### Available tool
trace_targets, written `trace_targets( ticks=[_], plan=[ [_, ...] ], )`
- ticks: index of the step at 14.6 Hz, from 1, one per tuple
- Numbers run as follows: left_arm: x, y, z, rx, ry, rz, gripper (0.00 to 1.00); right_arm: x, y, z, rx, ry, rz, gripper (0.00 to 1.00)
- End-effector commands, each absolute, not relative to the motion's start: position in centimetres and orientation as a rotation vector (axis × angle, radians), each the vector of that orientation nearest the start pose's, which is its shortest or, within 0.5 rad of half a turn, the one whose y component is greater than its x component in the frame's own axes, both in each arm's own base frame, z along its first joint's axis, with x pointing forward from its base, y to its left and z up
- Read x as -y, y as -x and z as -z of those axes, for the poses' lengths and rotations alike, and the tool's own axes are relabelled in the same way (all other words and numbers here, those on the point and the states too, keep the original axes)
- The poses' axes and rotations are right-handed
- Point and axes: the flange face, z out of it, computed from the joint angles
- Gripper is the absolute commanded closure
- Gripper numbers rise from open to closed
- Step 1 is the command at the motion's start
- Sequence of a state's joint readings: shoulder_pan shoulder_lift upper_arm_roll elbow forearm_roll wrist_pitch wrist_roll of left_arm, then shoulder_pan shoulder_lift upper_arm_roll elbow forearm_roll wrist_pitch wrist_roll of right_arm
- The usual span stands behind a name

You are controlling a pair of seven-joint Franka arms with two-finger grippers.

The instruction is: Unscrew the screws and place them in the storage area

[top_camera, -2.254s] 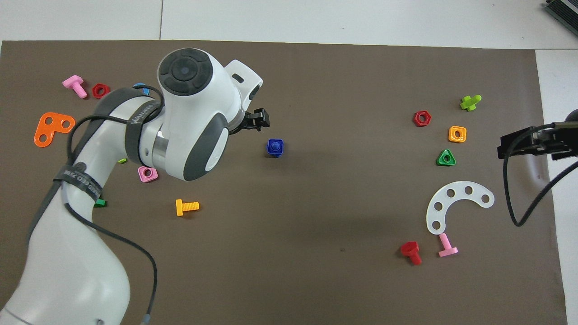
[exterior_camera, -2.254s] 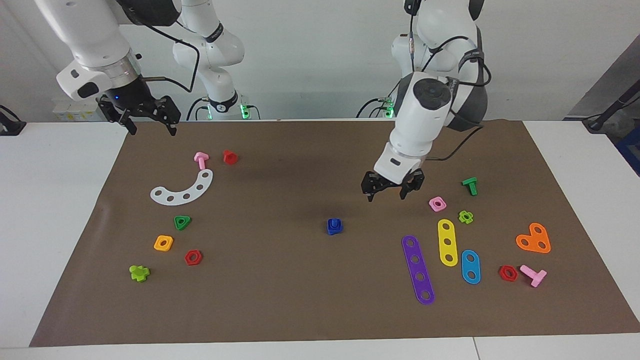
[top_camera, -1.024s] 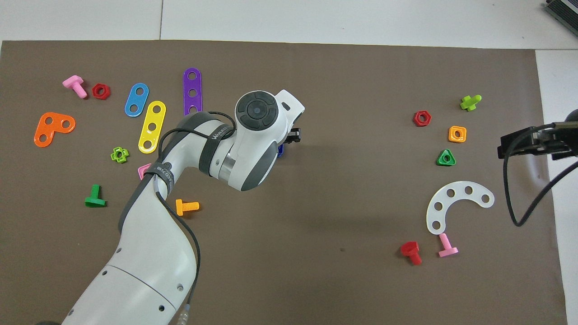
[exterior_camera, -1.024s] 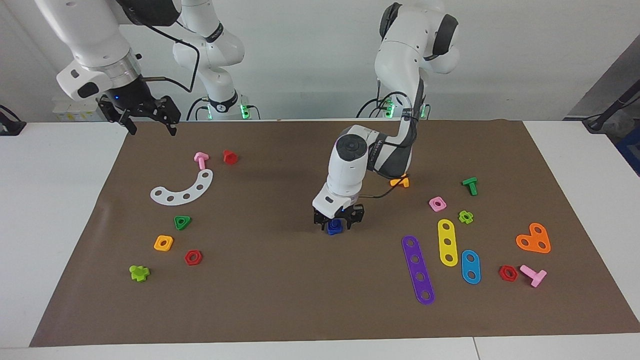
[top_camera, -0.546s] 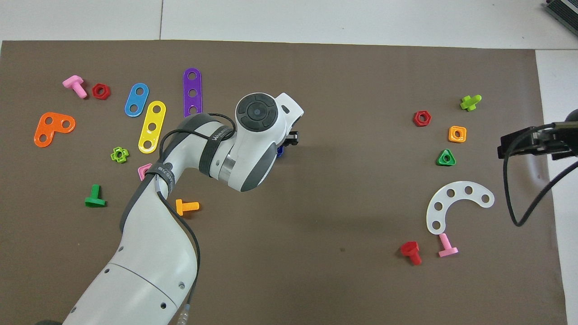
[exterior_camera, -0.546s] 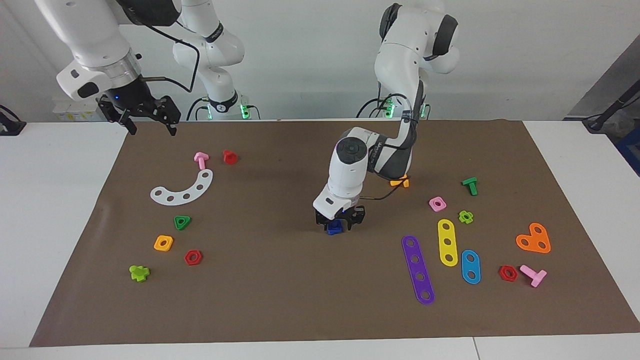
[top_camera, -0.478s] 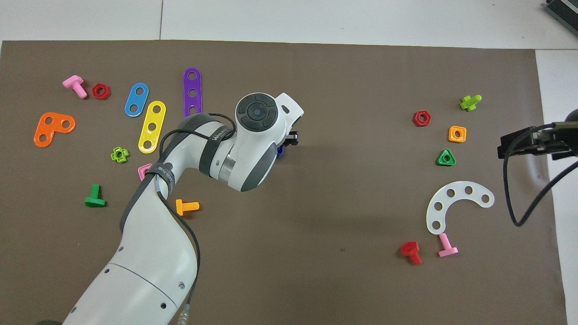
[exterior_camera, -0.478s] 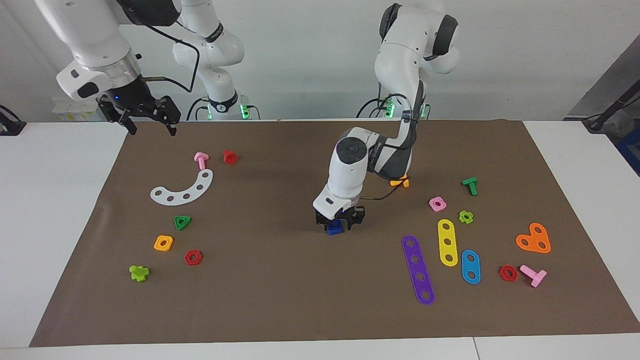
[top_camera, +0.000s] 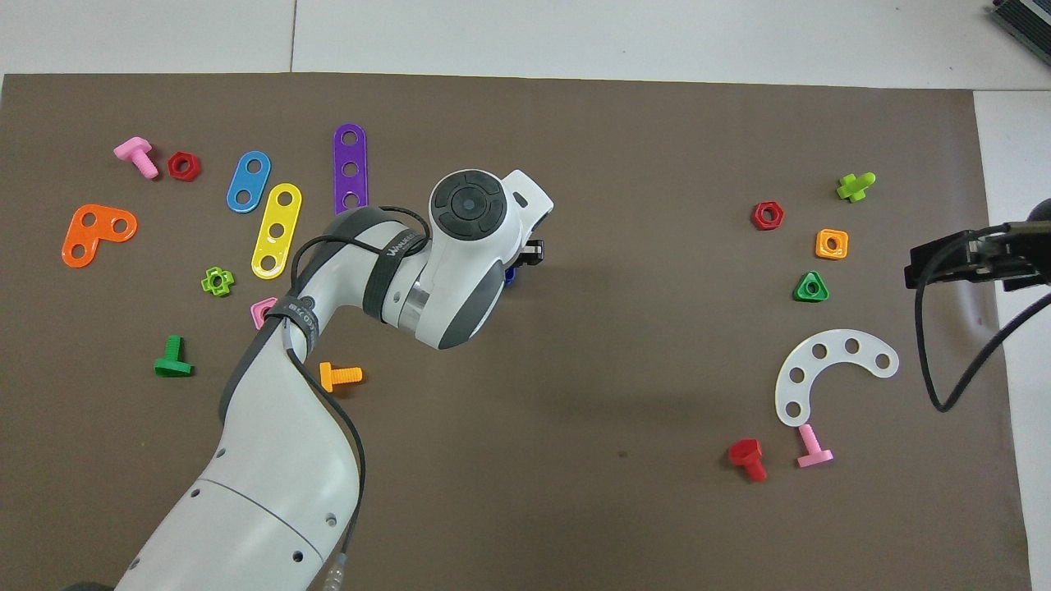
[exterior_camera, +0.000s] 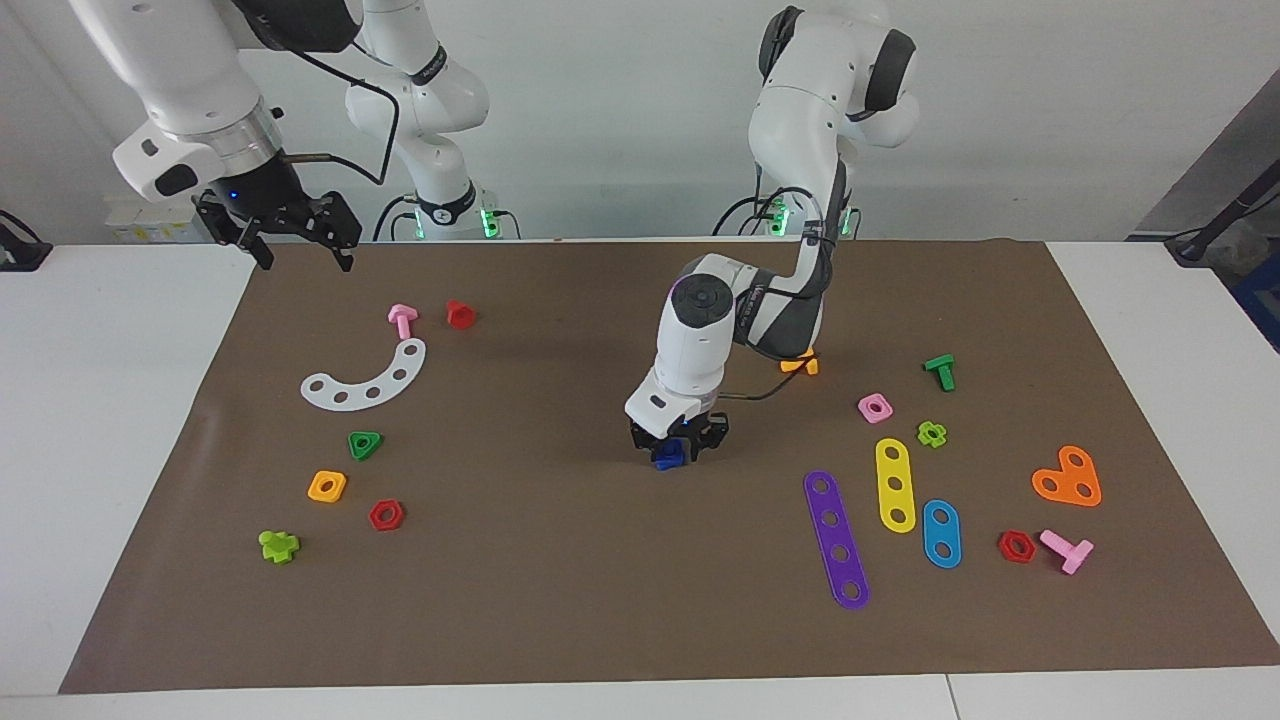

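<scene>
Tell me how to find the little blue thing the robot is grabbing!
Look at the middle of the brown mat, where the left gripper reaches down. The dark-blue screw sits right between its fingers. It is the only dark-blue piece there, with nothing else close by.

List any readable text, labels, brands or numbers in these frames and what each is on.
Only one piece of lettering shows: white print on the dark strap around the left arm, seen in the overhead view. It is too blurred to read.
The toy pieces and the brown mat bear no text.
</scene>
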State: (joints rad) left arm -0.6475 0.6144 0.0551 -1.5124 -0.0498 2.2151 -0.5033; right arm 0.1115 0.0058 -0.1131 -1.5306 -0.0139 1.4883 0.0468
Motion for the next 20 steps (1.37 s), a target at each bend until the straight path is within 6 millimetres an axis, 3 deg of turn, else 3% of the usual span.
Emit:
trace_targets(
  ticks=[1,9,20],
  plan=[
    [40.8,-58.7,-30.9,-0.145,3.173,0.135,0.43,0.4,-54.4,-63.3,-0.035,3.156,-0.089,0.0],
    [40.9,-58.7,-31.2,-0.145,3.175,0.13,0.6,0.4,-54.4,-63.3,-0.035,3.156,-0.089,0.0],
    [41.1,-60.3,-33.6,-0.092,3.188,0.034,0.61,0.4,-54.4,-63.3,-0.038,3.155,-0.089,0.0]
  ],
)
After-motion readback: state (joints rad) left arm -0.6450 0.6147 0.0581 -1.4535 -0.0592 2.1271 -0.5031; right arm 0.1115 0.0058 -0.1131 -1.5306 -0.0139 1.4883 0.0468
